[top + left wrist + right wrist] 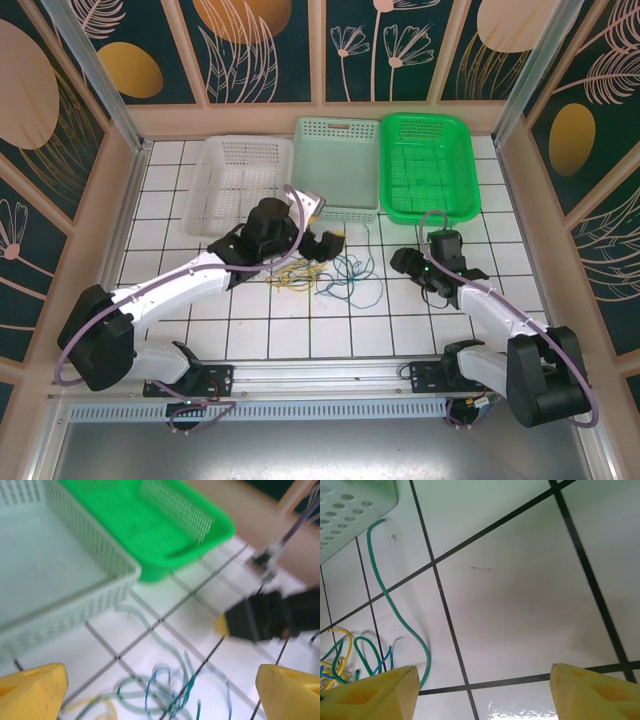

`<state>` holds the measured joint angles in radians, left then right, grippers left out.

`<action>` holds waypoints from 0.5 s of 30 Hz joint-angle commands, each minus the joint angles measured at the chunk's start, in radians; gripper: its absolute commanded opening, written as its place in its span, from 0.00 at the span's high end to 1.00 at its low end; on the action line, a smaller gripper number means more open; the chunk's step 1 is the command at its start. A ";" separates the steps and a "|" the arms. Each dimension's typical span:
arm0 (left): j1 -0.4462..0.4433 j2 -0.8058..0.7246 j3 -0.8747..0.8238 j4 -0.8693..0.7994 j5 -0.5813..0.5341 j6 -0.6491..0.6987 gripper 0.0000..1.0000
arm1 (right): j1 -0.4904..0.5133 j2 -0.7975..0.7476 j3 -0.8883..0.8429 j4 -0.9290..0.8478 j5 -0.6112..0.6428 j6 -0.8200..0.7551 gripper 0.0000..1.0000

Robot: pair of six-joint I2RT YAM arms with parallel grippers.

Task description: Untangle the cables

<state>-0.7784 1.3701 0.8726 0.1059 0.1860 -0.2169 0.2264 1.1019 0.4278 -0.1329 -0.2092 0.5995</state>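
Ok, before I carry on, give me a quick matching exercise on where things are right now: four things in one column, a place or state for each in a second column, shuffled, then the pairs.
Things
1. white basket
2. bright green basket
3. cables
4. right gripper

Places or states
A. open above the tiles, holding nothing
B. left end of the basket row
C. tangled on the tiles in front of the basket row
D. right end of the basket row

Pairs: 1-B, 2-D, 3-C, 4-A
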 commanded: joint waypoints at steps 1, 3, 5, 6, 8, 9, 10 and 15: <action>-0.013 0.021 -0.066 -0.075 0.049 0.101 0.08 | -0.010 -0.016 0.041 -0.030 -0.004 -0.043 0.30; -0.021 0.056 -0.068 -0.080 0.056 0.131 0.13 | -0.009 -0.005 0.046 -0.007 -0.035 -0.050 0.30; -0.030 0.105 -0.047 -0.104 0.063 0.165 0.18 | 0.000 0.014 0.054 0.015 -0.047 -0.060 0.30; -0.033 0.125 -0.037 -0.108 0.066 0.174 0.20 | 0.009 0.025 0.058 0.027 -0.046 -0.070 0.30; -0.039 0.163 -0.016 -0.112 0.058 0.181 0.21 | 0.037 0.055 0.076 0.046 -0.027 -0.092 0.31; -0.040 0.173 -0.008 -0.108 0.058 0.185 0.21 | 0.049 0.074 0.088 0.051 -0.017 -0.098 0.31; -0.043 0.184 0.001 -0.104 0.059 0.187 0.21 | 0.063 0.103 0.103 0.055 -0.005 -0.103 0.31; -0.064 0.227 0.050 -0.109 0.106 0.216 0.25 | 0.134 0.253 0.201 0.067 0.051 -0.128 0.32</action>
<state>-0.8261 1.5776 0.8757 0.0021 0.2512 -0.0444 0.3298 1.2987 0.5678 -0.0990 -0.2073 0.5072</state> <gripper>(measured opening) 0.756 0.680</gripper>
